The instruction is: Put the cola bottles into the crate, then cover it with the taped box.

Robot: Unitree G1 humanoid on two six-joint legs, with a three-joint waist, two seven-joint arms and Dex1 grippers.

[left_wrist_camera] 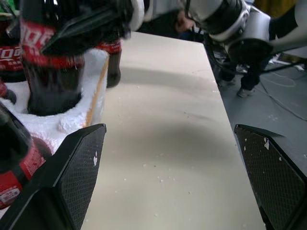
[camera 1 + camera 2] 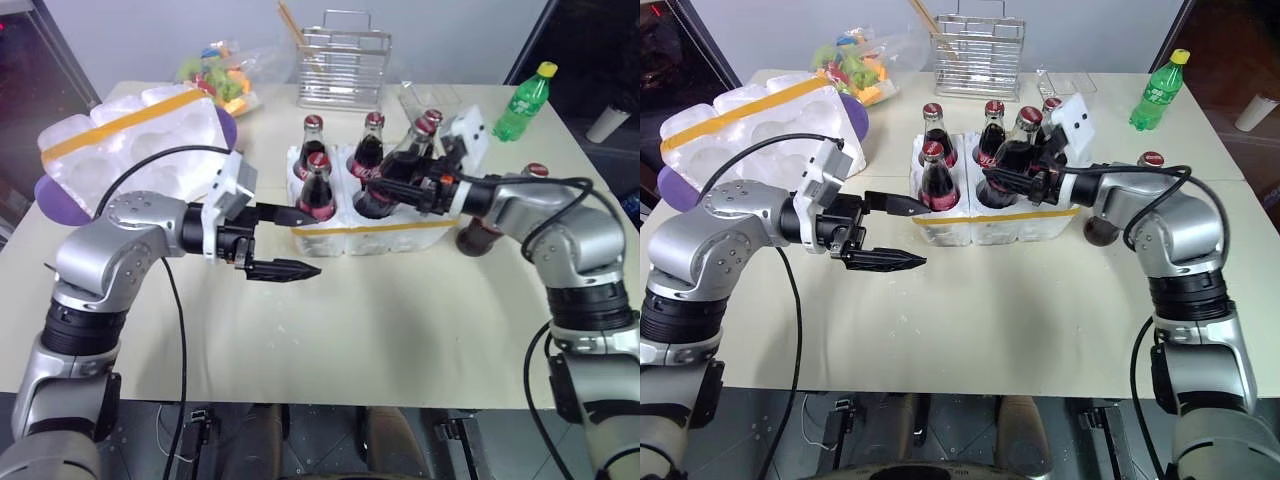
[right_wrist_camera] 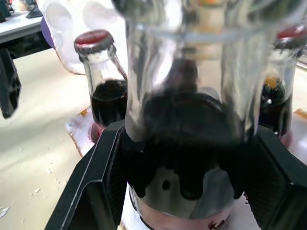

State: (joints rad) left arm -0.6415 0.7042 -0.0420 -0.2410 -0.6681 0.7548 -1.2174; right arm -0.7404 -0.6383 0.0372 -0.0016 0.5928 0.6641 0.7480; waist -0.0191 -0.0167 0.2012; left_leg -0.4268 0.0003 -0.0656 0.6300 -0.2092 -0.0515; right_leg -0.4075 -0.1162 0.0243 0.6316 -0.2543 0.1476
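Right wrist view: cola bottle [image 3: 187, 124] clamped between right gripper [image 3: 184, 177] fingers.

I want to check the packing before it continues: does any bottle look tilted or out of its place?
Yes. The cola bottle held in the right claw leans over the crate, not yet seated in a well. Another cola bottle stands on the table beside the crate, behind the right arm. The others stand upright in wells.
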